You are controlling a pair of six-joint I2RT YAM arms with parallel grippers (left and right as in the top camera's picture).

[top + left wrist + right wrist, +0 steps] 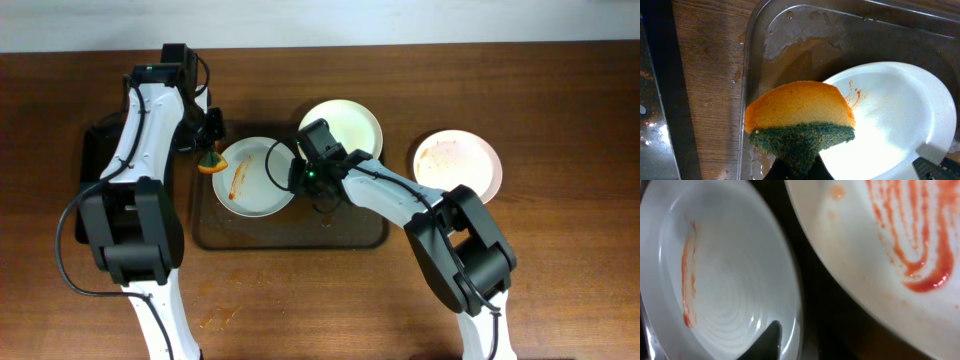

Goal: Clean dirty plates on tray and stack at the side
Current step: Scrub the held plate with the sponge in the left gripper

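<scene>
The tray [290,238] sits on the worktop [560,280], its near strip bare. Farther in, a streaked plate [258,190] lies in the tray's left part, with an orange-red line down its face. The right hand [297,175] is at this plate's right rim. The wrist view shows one finger [767,337] over the rim and the other hidden, so I cannot tell whether it pinches. The left hand [211,148] clamps an orange-and-green sponge [210,164] just beside the plate's left rim, over the tray's edge. A smeared plate [460,165] lies on the worktop, well to the right of the tray. A far plate [345,125], looped with red sauce, overlaps the tray's far rim. At far left lies a black tray [92,160].
</scene>
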